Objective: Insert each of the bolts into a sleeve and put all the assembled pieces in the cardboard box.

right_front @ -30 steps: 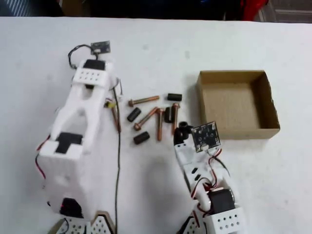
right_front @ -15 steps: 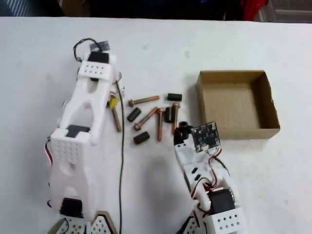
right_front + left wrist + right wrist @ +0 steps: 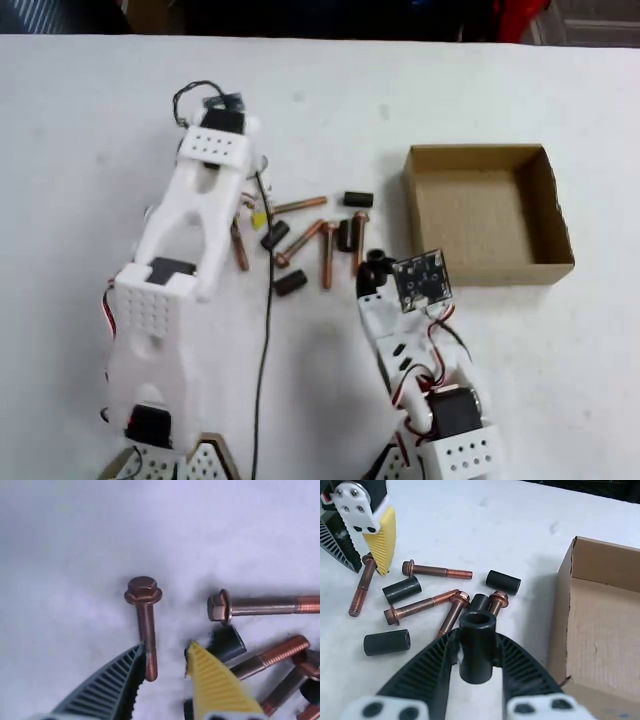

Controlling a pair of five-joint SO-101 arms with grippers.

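Bolts and sleeves lie left of cardboard box

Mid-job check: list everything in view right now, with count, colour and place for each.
Bolts: five, copper, lying loose in a cluster mid-table, left of the box; none sleeved.
Sleeves: five, black; four lying among the bolts, one upright in the right gripper.
Cardboard box: one, brown, right of the cluster, holds nothing yet.
Table: one, white.
Left gripper: one, grey and yellow fingers, open astride the leftmost bolt's shank.
Right gripper: one, black fingers, shut on a sleeve.
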